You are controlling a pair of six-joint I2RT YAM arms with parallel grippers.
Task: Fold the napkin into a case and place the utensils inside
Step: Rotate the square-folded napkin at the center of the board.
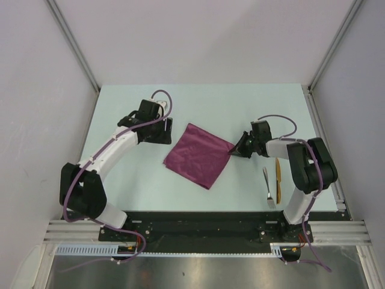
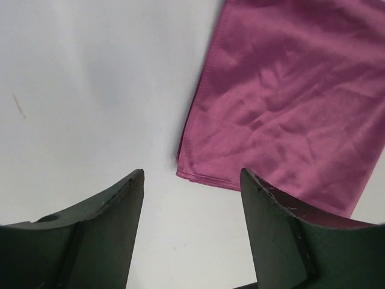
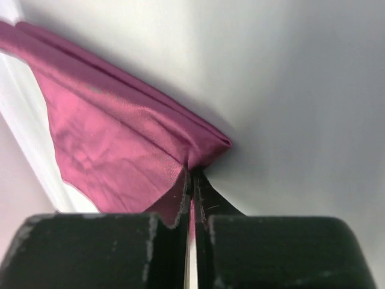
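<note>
The plum-magenta napkin (image 1: 200, 155) lies folded in layers as a diamond in the middle of the table. My right gripper (image 1: 233, 150) is shut on its right corner; in the right wrist view the cloth (image 3: 120, 144) is pinched between the closed fingers, gripper (image 3: 192, 174). My left gripper (image 1: 157, 136) is open and empty just left of the napkin's far-left edge; the left wrist view shows the cloth corner (image 2: 289, 102) ahead of the spread gripper (image 2: 192, 177). The silver fork (image 1: 268, 188) and the golden-yellow piece (image 1: 278, 177) lie side by side at the right, near the right arm's base.
The pale table (image 1: 132, 186) has metal frame posts at its back corners (image 1: 96, 87) and a rail along the right edge (image 1: 325, 144). A black base bar (image 1: 192, 220) runs along the near edge.
</note>
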